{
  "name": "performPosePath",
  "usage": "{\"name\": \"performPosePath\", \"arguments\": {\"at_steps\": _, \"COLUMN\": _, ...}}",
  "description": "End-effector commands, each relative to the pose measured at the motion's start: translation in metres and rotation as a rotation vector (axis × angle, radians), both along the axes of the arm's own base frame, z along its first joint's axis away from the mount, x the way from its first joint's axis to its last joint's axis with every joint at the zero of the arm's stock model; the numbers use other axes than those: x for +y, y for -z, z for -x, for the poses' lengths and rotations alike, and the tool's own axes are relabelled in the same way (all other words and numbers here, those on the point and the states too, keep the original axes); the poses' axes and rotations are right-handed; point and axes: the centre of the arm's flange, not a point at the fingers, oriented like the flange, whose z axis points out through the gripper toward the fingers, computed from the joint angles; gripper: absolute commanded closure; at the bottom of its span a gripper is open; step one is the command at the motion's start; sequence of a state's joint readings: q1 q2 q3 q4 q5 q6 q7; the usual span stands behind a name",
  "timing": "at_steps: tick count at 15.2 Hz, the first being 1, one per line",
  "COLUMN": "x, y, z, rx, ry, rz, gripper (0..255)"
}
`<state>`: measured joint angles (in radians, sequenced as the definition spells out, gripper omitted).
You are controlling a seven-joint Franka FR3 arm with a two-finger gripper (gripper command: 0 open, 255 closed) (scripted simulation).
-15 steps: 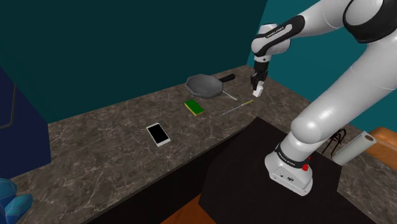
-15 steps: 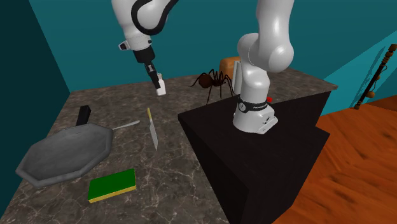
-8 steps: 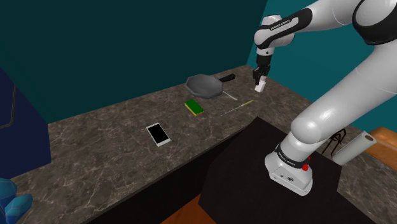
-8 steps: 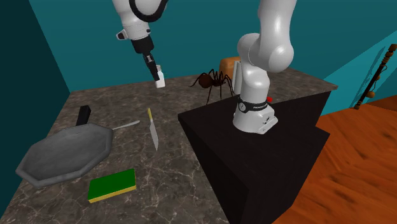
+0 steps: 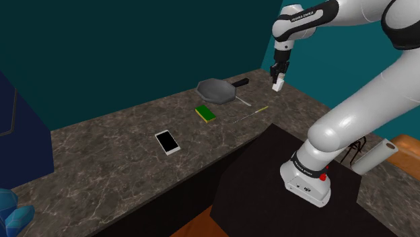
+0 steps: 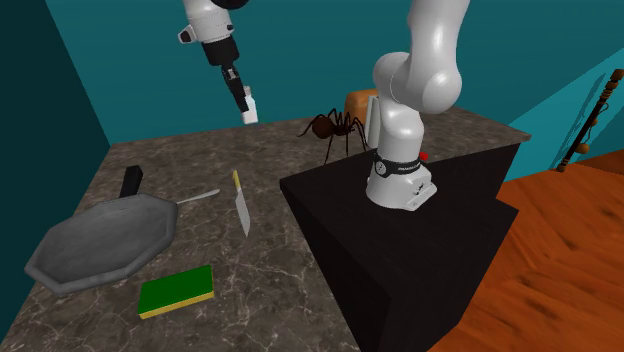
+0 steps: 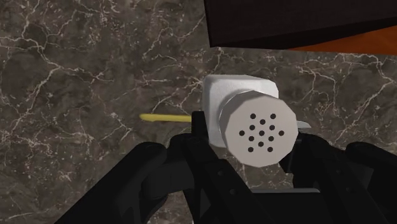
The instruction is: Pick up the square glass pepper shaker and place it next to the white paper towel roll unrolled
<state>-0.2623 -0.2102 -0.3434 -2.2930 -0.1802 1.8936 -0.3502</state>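
Note:
A small square white pepper shaker [image 5: 277,85] [image 6: 249,108] hangs in the air well above the marble counter [image 5: 121,148], clasped by my black gripper [image 5: 276,78] [image 6: 243,102]. In the wrist view the shaker [image 7: 251,124] shows its round perforated cap, with the black fingers [image 7: 203,137] pressed against its sides. The white paper towel roll [image 5: 374,156] lies on the counter at the shoulder view's right edge, beyond the stand, far from the gripper.
On the counter lie a grey octagonal pan [image 5: 216,90] [image 6: 95,240], a green sponge [image 5: 206,113] [image 6: 177,290], a yellow-handled knife [image 5: 250,114] [image 6: 240,200] and a phone [image 5: 167,142]. A brown spider figure [image 6: 333,130] sits behind the black stand [image 6: 400,230].
The gripper has risen with the shaker, lifting it higher above the counter. Nothing else on the counter has moved.

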Motion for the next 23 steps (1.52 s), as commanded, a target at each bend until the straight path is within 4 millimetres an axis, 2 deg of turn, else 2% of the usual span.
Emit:
{"name": "performPosePath", "arguments": {"at_steps": 1, "x": 0.001, "y": -0.011, "z": 0.001, "rx": 0.000, "ry": 0.000, "rz": 0.000, "gripper": 255}}
{"name": "performPosePath", "arguments": {"at_steps": 7, "x": 0.001, "y": -0.041, "z": 0.001, "rx": 0.000, "ry": 0.000, "rz": 0.000, "gripper": 255}}
{"name": "performPosePath", "arguments": {"at_steps": 23, "x": -0.032, "y": -0.042, "z": 0.210, "rx": 0.000, "ry": 0.000, "rz": 0.000, "gripper": 255}}
